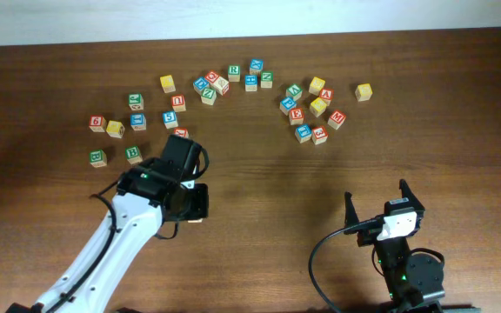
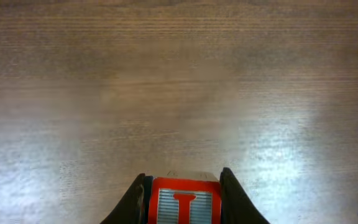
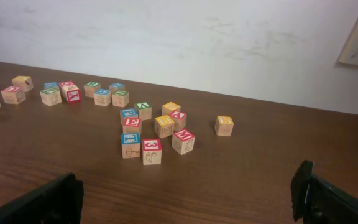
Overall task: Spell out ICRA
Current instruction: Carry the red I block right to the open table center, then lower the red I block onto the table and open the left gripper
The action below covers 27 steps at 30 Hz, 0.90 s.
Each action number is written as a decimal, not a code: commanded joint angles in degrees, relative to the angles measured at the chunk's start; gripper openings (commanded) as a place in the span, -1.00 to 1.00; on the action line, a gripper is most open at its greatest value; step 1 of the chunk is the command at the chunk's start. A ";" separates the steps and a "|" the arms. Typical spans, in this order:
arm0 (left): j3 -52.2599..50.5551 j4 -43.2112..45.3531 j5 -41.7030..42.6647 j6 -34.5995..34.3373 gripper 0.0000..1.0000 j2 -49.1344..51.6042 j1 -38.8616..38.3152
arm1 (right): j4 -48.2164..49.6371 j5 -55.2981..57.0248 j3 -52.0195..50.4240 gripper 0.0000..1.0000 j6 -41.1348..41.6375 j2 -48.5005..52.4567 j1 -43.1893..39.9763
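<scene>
- Overhead: the left claw (image 1: 191, 205) hangs over bare tabletop (image 1: 268, 200), in front of the scattered cubes and well apart from them. I take that open stretch as the place for the word, so nothing gets knocked while the letters are lined up.
- The R cube (image 1: 233, 72) lies in the far middle scatter, and what looks like the A cube (image 1: 325, 95) lies in the right-hand group, touching a yellow one. There are several yellow cubes (image 1: 168, 83), and I cannot read which carries the C.
- The right claw (image 1: 381, 211) waits near the front edge, clear of everything. It looks parked so the left arm has room.
- Left wrist: the claw is clamped on the I cube (image 2: 184, 203), one finger on each side and the red face with its letter turned to the camera. Ahead there is only empty wood, which fits setting down the first letter.
- Right wrist: the jaws are spread wide with nothing between them. The right-hand group of cubes sits ahead, well apart, untouched.
</scene>
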 commanded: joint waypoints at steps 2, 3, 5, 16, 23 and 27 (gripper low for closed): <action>-3.02 2.40 0.39 -0.81 -0.85 -0.66 -0.22 | -0.46 -0.09 -0.28 0.97 0.66 -0.44 -0.42; -3.39 2.69 0.39 -0.81 -0.85 -0.66 -0.22 | -0.46 -0.09 -0.28 0.97 0.66 -0.44 -0.42; -4.02 2.93 0.35 -0.79 -0.84 -0.66 -0.22 | -0.46 -0.09 -0.28 0.97 0.66 -0.44 -0.42; -9.55 11.41 -5.95 -0.74 -0.78 -0.55 -0.22 | -0.46 -0.09 -0.28 0.97 0.66 -0.44 -0.42; -11.34 14.67 -12.83 -0.76 -0.77 -0.52 -0.22 | -0.46 -0.09 -0.28 0.97 0.66 -0.44 -0.42; -11.34 15.56 -12.81 -0.76 -0.77 -0.48 -0.22 | -0.46 -0.09 -0.28 0.97 0.66 -0.44 -0.42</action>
